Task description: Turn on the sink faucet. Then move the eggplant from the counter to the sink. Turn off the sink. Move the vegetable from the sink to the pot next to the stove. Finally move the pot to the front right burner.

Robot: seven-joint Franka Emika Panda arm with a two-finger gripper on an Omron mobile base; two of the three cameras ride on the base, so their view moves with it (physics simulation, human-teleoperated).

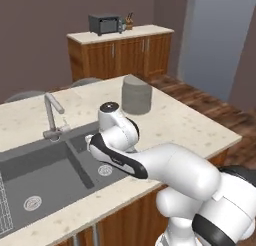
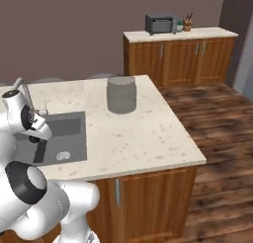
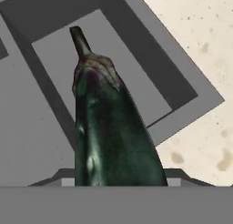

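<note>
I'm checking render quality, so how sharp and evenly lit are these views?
Left base view: soft, slightly blurry, flat light on the counter. Right base view: same, no glare. Hand view: eggplant close up, pale sheen on its skin, sink edges crisp.

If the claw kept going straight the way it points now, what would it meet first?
Probably the floor of the sink: the claw, shut on the eggplant, points into a basin, though depth is unclear.

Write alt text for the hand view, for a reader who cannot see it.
A dark, glossy eggplant rises from the bottom of the picture, stem pointing up, close to the camera on the hand. Behind it lies the dark grey sink, with beige speckled counter along the right side.
</note>
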